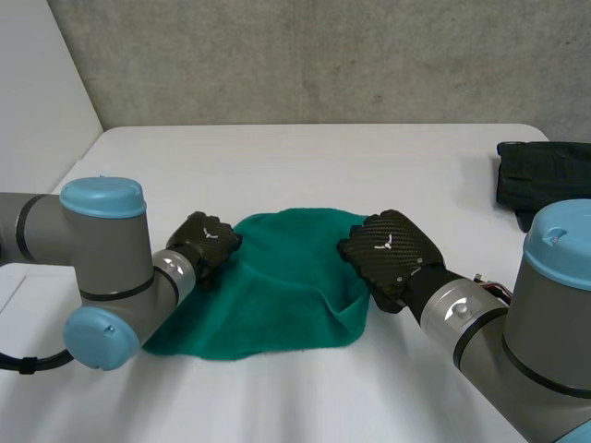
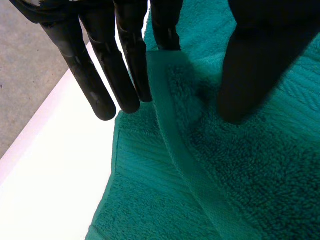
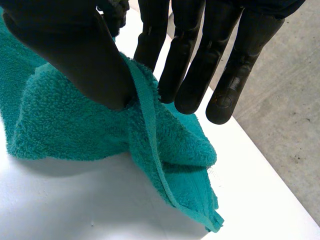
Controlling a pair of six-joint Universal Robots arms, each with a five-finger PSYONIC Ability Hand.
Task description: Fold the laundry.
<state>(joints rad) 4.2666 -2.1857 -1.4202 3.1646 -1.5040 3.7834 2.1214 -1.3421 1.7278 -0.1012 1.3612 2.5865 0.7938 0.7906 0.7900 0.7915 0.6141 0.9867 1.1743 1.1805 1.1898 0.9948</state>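
A green towel (image 1: 277, 295) lies rumpled on the white table (image 1: 305, 157) between my arms. My left hand (image 1: 205, 242) is at its far left corner. In the left wrist view the towel's hemmed edge (image 2: 170, 120) rises between the thumb and one finger of the left hand (image 2: 95, 75), not pinched there; the other fingers hang straight beside it. My right hand (image 1: 388, 254) is at the far right corner. In the right wrist view the right hand (image 3: 200, 50) pinches the towel (image 3: 65, 125) by its hem between thumb and a finger and holds it off the table.
A dark folded garment (image 1: 545, 180) lies at the table's far right edge. White tabletop stretches behind the towel and in front of it. A grey concrete wall stands behind the table.
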